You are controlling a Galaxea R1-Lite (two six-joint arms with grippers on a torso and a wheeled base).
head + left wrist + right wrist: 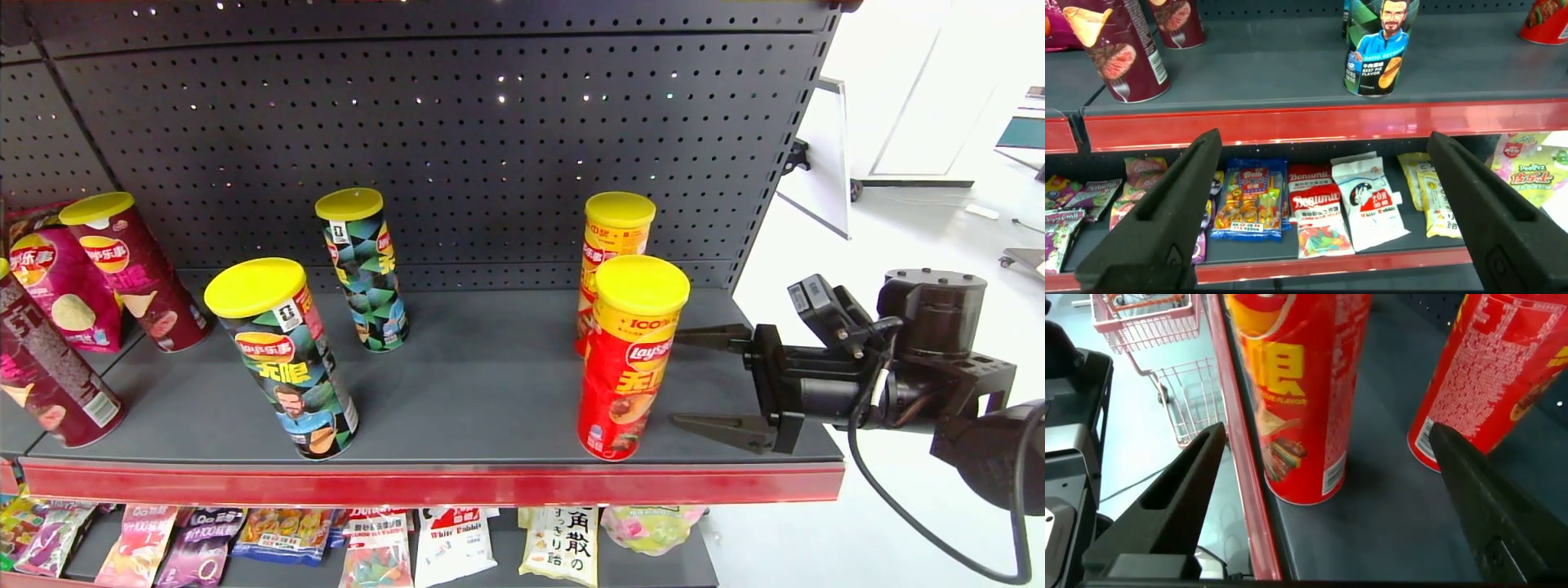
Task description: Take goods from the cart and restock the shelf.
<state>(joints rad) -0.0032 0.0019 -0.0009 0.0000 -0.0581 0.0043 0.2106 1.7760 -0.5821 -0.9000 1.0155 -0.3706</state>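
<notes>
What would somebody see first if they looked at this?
Probably the tall red chip can with its bright yellow lid, standing upright at the front right of the dark shelf. The right gripper sits open just beside it. More yellow-lidded cans stand further left.

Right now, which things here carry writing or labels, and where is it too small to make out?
Front red can: round logo and large yellow characters on its side.
Red can behind it: characters below the lid, mostly hidden.
Front patterned can: logo, yellow characters; white tag too small to read.
Purple can: logo near the top.
Snack bags, lower shelf: bold names; fine print too small.
</notes>
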